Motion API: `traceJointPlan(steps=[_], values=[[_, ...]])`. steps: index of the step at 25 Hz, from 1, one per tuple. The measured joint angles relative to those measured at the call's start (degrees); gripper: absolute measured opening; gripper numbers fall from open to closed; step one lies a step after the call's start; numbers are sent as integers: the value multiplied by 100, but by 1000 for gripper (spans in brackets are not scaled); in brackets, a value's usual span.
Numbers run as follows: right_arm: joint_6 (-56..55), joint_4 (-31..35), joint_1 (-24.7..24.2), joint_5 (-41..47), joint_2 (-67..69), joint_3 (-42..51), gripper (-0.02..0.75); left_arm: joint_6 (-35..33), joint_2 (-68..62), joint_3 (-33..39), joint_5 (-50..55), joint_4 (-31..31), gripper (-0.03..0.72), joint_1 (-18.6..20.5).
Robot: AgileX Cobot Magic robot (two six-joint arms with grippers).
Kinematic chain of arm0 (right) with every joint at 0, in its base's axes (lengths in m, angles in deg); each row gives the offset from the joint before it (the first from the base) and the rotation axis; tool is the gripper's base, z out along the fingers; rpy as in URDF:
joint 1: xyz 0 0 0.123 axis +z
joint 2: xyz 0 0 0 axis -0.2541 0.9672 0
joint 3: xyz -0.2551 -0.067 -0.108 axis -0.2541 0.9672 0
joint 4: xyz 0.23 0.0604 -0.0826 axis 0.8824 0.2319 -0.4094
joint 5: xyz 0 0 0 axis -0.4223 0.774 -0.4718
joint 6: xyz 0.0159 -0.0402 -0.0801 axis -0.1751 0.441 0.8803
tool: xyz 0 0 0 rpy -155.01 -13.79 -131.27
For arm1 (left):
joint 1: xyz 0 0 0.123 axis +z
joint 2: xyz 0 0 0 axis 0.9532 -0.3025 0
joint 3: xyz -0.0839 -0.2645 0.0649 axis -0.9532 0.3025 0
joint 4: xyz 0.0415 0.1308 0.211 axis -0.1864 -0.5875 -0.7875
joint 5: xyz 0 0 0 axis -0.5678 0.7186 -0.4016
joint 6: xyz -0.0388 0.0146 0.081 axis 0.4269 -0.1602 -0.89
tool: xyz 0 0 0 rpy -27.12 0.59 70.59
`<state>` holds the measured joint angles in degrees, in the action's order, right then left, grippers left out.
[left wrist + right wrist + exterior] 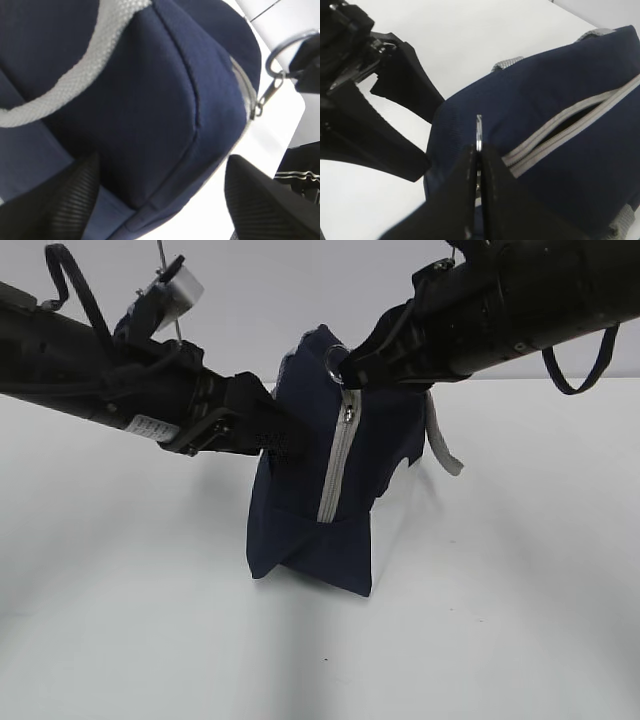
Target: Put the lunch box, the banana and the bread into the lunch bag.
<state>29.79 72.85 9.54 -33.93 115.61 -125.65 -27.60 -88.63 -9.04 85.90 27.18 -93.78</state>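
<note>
A plain white table (520, 620) carries the scene. Directly on it stands the navy lunch bag (300, 530), upright on its base, between the two grippers: just right of the left one, below and left of the right one.

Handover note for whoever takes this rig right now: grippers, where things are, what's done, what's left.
Right gripper: shut on the ring pull.
Left gripper: open, its fingers on either side of the bag end, apparently bracing it.
Bag stands on the table. Zipper closed down the near end, gaping on top in the right wrist view.
Lunch box, banana, bread: not in view, so packing can't be confirmed.
Left: finish the zipper and release.
</note>
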Motion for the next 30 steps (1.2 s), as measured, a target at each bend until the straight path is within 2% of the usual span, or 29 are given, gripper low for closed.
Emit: traceJointPlan(steps=[3, 5, 7, 10, 12, 13, 23, 30], values=[[0, 0, 0, 0, 0, 0, -16, -197, -95, -32, -6, 178, 504, 0], [0, 0, 0, 0, 0, 0, -16, -237, -129, -33, -19, 218, 448, 0], [0, 0, 0, 0, 0, 0, -16, -258, -161, -38, -26, 240, 342, 0], [0, 0, 0, 0, 0, 0, -16, -262, -203, -38, -26, 275, 131, 0], [0, 0, 0, -23, 0, 0, -16, -262, -208, -38, 14, 291, 35, 0], [0, 0, 0, -32, 10, 0, -16, -262, -208, -38, 42, 291, 14, 0], [-10, -123, -36, -84, 43, -321, -16, -277, -208, -43, 357, 267, 4, 0], [-46, -145, -557, 382, 103, -788, -16, -290, -208, -69, 465, 294, 4, 0]])
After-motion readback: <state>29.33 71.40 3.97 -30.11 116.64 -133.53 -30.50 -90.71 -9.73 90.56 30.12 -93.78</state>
